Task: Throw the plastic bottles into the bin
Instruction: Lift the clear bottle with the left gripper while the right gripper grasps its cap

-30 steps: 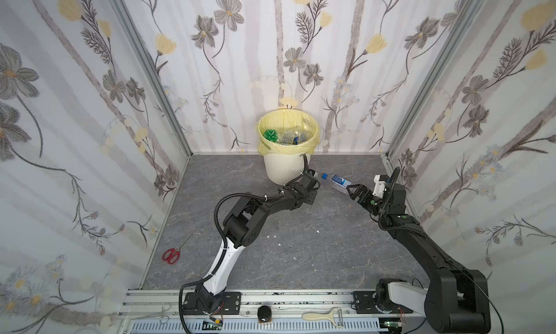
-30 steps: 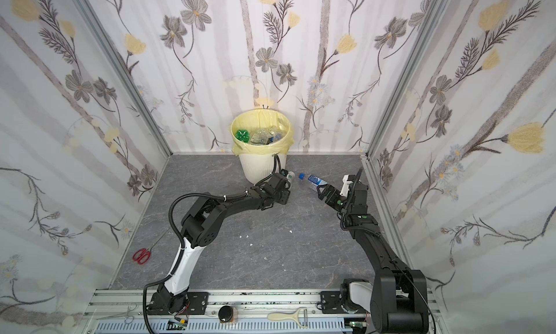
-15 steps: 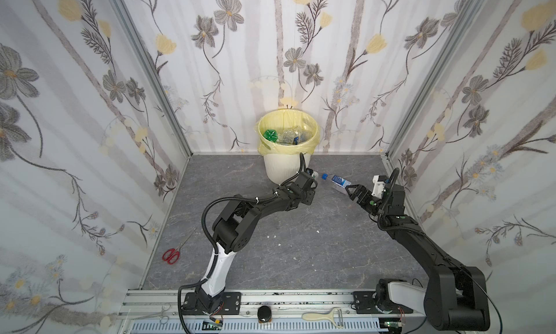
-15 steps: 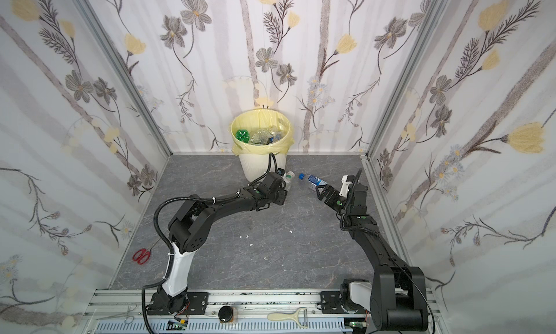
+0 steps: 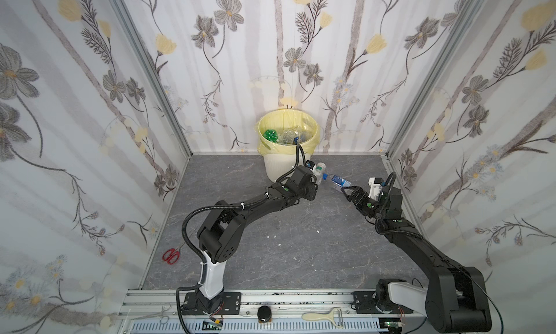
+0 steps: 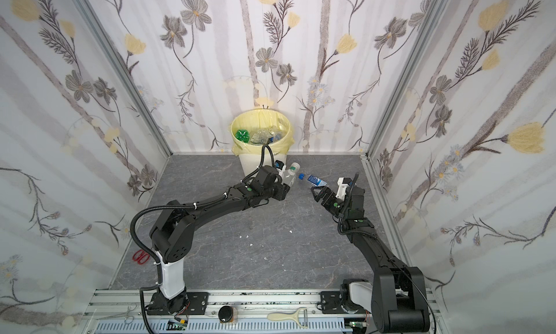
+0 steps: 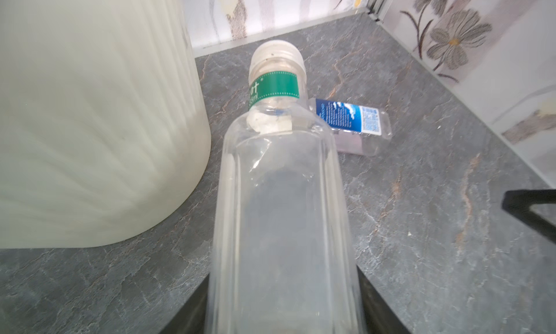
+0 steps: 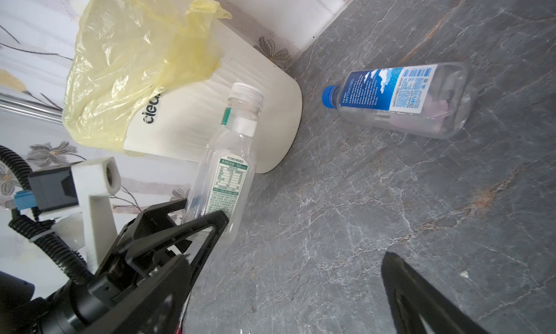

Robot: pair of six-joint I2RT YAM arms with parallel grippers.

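My left gripper [image 5: 314, 179] is shut on a clear plastic bottle [image 5: 319, 169] [image 6: 292, 171] with a green neck label and white cap. The bottle points cap-up beside the bin's [image 5: 278, 165] [image 6: 249, 164] cream wall. In the left wrist view this bottle [image 7: 279, 197] fills the space between my fingers, with the bin [image 7: 90, 121] next to it. A blue-labelled, blue-capped bottle [image 5: 340, 180] [image 6: 314, 179] [image 8: 400, 97] lies on the floor. My right gripper [image 5: 346, 192] [image 6: 317, 194] stands open and empty just short of it. Several bottles, one of them green [image 5: 270, 134], lie in the bin.
The bin's yellow bag [image 8: 135, 55] hangs over its rim. Red scissors [image 5: 171, 255] lie by the left wall. A peeler [image 5: 323, 316] and a black knob [image 5: 264, 313] rest on the front rail. Flowered walls close three sides. White crumbs [image 5: 274, 236] dot the grey floor.
The left arm's elbow has swung leftward and the held bottle's cap end has risen a little beside the bin. The right arm has shifted slightly and the floor bottle has not moved.
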